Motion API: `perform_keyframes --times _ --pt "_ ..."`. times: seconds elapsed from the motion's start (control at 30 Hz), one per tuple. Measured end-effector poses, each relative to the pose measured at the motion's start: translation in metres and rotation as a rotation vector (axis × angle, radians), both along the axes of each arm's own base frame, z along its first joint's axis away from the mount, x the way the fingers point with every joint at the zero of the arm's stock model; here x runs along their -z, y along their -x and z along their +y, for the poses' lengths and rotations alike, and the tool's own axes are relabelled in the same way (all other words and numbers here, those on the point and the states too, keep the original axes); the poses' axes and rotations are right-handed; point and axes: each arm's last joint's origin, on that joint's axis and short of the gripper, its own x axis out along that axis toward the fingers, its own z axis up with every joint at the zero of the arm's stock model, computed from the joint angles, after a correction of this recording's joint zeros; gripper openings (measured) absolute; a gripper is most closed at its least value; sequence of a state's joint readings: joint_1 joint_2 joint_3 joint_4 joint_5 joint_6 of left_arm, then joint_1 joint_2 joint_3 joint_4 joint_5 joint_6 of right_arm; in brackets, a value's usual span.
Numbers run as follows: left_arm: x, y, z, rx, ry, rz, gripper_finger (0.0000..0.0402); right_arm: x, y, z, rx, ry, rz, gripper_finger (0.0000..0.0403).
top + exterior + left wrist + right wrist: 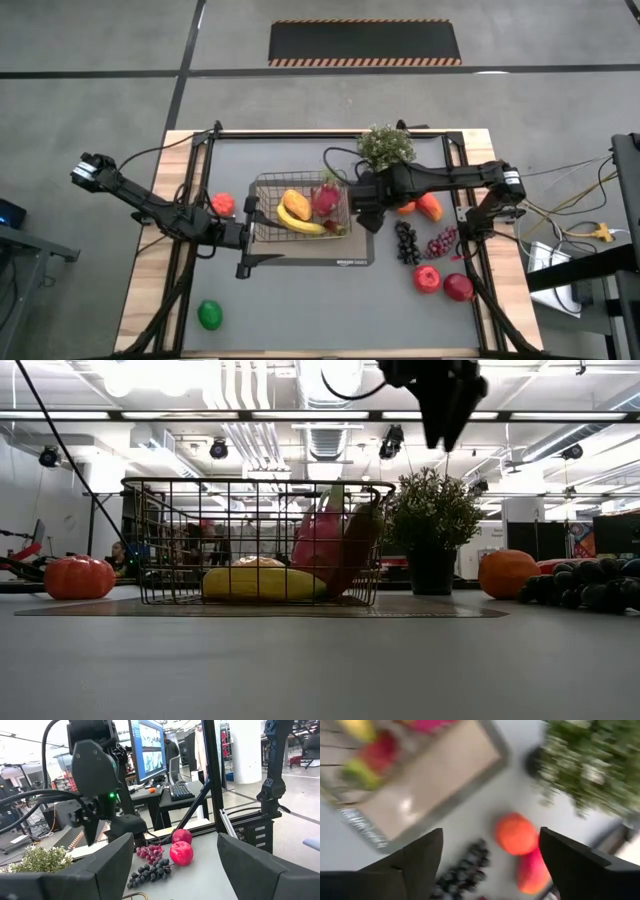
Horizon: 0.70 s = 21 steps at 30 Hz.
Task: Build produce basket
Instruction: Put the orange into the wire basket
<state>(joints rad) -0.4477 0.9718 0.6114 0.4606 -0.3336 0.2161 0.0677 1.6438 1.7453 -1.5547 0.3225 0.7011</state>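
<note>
The basket (pixel 300 209) sits mid-counter (pixel 300 310), just left of the right gripper (pixel 366 215), whose fingers (pixel 415 865) hang spread and empty above its right edge. Dark wire grid, it holds a banana (pixel 300 222) and pink dragon fruit (pixel 326 198). The left gripper (pixel 243 268) waits spread near its front-left corner.

Wire basket (pixel 262 183) sits mid-table, upright, w/ banana (pixel 300 221), mango (pixel 295 206), pink dragon fruit (pixel 326 199) and a red pepper (pixel 356 545) leaning at its 3 o'clock wall. Outside: lime (pixel 210 315) at 7, red-orange fruit (pixel 223 204) just beside basket at 9. At 3–4: orange (pixel 407 207), mango (pixel 430 207), dark grapes (pixel 405 242), red grapes (pixel 441 243), two red apples (pixel 442 282).
</note>
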Motion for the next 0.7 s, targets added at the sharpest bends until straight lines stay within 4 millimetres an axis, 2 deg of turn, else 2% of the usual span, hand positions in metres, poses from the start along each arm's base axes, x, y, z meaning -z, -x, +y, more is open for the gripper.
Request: perform_keyframes --times 0.17,0.4,0.57,0.7 --pt "0.000 0.000 0.000 0.000 0.001 -0.002 0.0270 0.005 0.010 -0.003 0.057 0.064 0.005 0.0352" --pt "-0.001 0.001 0.000 0.000 0.001 -0.004 0.0270 0.021 0.037 -0.006 0.164 0.086 0.034 0.0357" --pt "0.000 0.001 0.000 0.000 0.001 -0.003 0.0270 0.040 0.054 -0.008 0.278 0.130 -0.024 0.0357" --pt "0.000 0.001 0.000 -0.001 0.001 -0.003 0.0270 0.065 0.066 -0.010 0.339 0.153 -0.078 0.0357"
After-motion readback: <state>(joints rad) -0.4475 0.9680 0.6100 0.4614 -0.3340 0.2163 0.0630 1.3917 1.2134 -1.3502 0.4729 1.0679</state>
